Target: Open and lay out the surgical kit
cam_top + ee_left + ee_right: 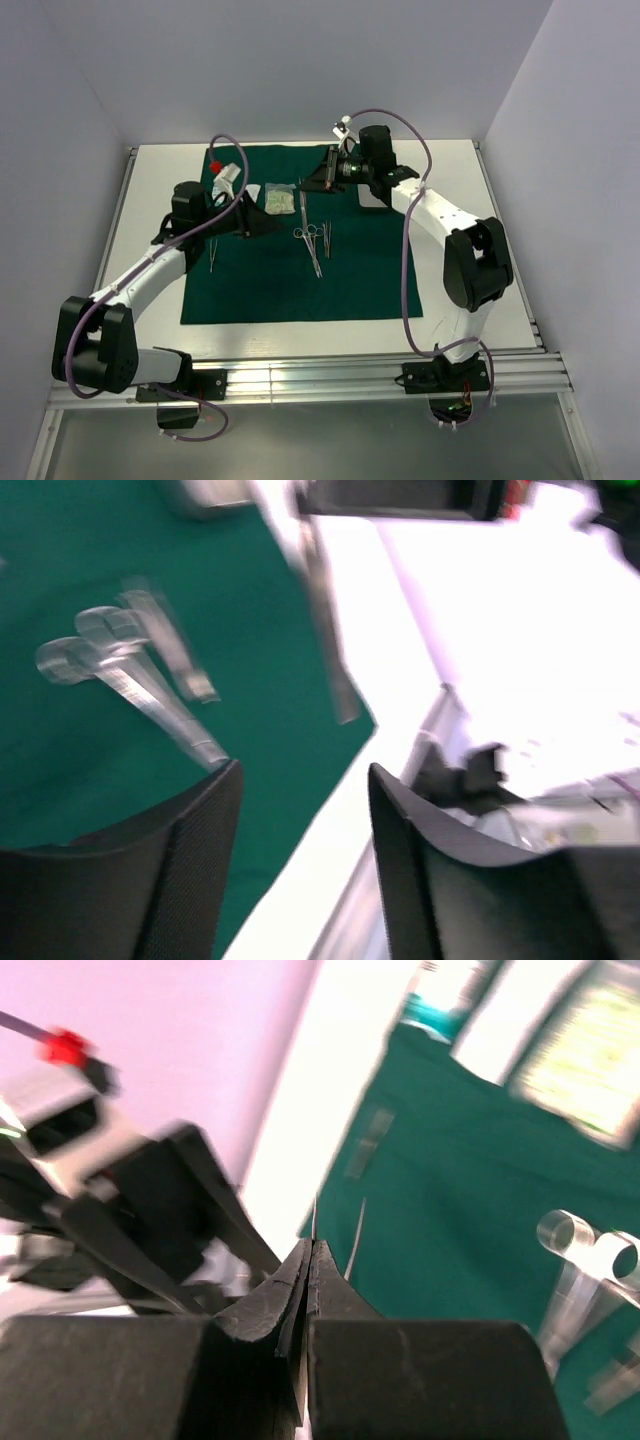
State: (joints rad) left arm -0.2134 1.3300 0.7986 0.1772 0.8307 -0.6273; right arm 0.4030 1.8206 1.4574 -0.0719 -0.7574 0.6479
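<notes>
The dark green cloth [280, 280] lies spread flat on the table. Pale packets [280, 198] sit near its back edge, and steel clamps [313, 237] lie at its middle. My right gripper [310, 184] hovers over the cloth's back part. In the right wrist view it [312, 1245] is shut on slim tweezers [355, 1232], whose thin prongs stick out past the fingertips. My left gripper [258, 220] hangs just in front of the packets. Its jaws [305, 780] stand apart with nothing between them, above the cloth's edge. The clamps [115, 665] show blurred ahead of it.
A pale steel tray [372, 198] lies partly under the right arm at the cloth's right edge. Another slim tool [212, 255] rests on the cloth's left part. White walls close in the table on three sides, and a metal rail [350, 375] runs along the near edge.
</notes>
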